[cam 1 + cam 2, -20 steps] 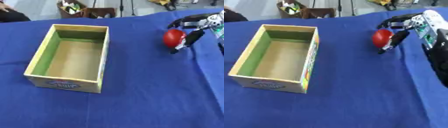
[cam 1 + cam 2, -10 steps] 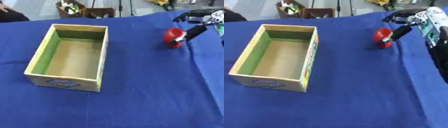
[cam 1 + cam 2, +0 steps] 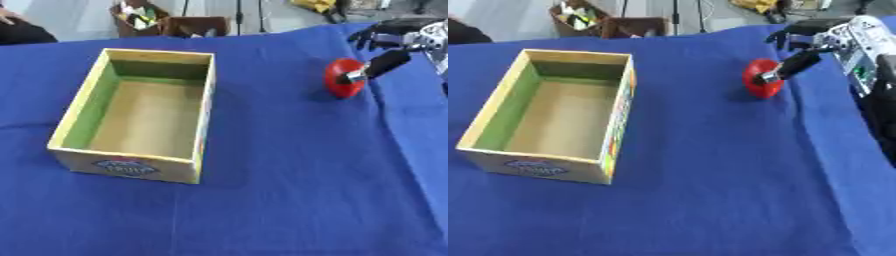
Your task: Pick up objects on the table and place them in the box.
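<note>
- The right robot hand point(image 3: 815, 42) is reaching in from the far right, its fingers spread, with one digit point(image 3: 791, 65) touching the red object point(image 3: 759, 79).
- The red object is sitting on the blue-covered surface point(image 3: 289, 175), well right of the box point(image 3: 143, 114).
- The box is standing open at the left, with nothing showing inside.

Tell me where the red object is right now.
The red object sits on the blue cloth at the table's far right, well right of the open box, with the right hand's thumb touching it.
</note>
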Available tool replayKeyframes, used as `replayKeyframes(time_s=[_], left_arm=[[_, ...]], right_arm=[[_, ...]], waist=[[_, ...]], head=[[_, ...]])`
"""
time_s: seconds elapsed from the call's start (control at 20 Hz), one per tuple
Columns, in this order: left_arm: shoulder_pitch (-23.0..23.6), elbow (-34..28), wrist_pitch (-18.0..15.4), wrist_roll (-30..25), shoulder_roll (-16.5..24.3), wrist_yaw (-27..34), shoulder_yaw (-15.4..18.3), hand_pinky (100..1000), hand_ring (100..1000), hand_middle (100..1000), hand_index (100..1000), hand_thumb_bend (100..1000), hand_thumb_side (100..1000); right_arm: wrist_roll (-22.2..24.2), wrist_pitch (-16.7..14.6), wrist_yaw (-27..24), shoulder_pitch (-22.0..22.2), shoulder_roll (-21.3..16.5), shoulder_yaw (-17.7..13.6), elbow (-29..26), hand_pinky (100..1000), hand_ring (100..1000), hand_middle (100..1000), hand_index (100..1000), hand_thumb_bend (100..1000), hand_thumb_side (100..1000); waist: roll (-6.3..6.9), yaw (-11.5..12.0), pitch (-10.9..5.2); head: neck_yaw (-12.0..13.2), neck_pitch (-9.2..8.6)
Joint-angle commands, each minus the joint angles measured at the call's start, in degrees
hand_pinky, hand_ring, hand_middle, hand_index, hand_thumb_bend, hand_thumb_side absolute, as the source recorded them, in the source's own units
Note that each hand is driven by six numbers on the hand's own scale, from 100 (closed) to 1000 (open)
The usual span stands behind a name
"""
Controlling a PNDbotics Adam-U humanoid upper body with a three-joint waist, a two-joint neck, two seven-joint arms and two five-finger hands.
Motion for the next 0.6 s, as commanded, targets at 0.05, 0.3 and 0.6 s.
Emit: replayKeyframes(time_s=[0.05, 0.3, 0.6], left_arm=[[-0.21, -1.07, 0.07, -0.04, 0.74, -0.12, -0.16, 171, 317, 365, 700, 100, 757], [-0.27, -1.14, 0.13, -0.06, 0.66, -0.1, -0.17, 171, 317, 365, 700, 100, 752], [-0.37, -1.25, 0.22, -0.11, 0.56, -0.1, -0.2, 172, 317, 366, 699, 100, 749]], right_arm=[[-0.25, 0.73, 0.83, -0.59, -0.8, 0.02, -0.35, 731, 752, 803, 1000, 572, 840], [-0.56, 1.53, 1.92, -0.09, -0.15, 0.55, 0.48, 707, 715, 780, 984, 550, 853], [0.13, 1.85, 3.63, 0.33, 0.47, 1.34, 1.46, 688, 713, 770, 973, 522, 861]], waist=[[-0.26, 0.04, -1.4], [-0.31, 0.18, -1.31], [-0.35, 0.1, -1.27]], head=[[-0.15, 0.29], [-0.28, 0.3], [-0.3, 0.37]])
